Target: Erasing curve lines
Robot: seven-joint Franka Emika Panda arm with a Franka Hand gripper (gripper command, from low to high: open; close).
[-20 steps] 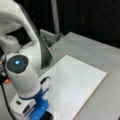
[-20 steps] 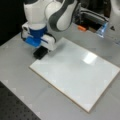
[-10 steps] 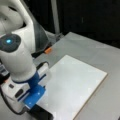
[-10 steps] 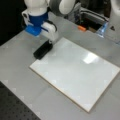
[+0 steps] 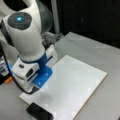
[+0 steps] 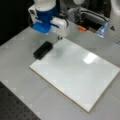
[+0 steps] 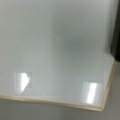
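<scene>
The black eraser block (image 6: 43, 49), probably light and stiff, lies beside the whiteboard (image 6: 75, 72), graspable across its narrow sides; the hand (image 6: 59, 38) hovers near, its opening indiscernible.

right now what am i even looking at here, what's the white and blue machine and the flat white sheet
It is a robot arm, white with a blue wrist part; its gripping end is in view, but how far its jaws are open can't be made out. Two cameras look at the grey table from different sides; the third rides on the arm's wrist and looks down. The flat sheet is a white board lying on the table. A small black block, probably the eraser, lies at the board's edge beside the arm. No pen line shows on the board, only bright reflections. An orange thing sits behind.
</scene>
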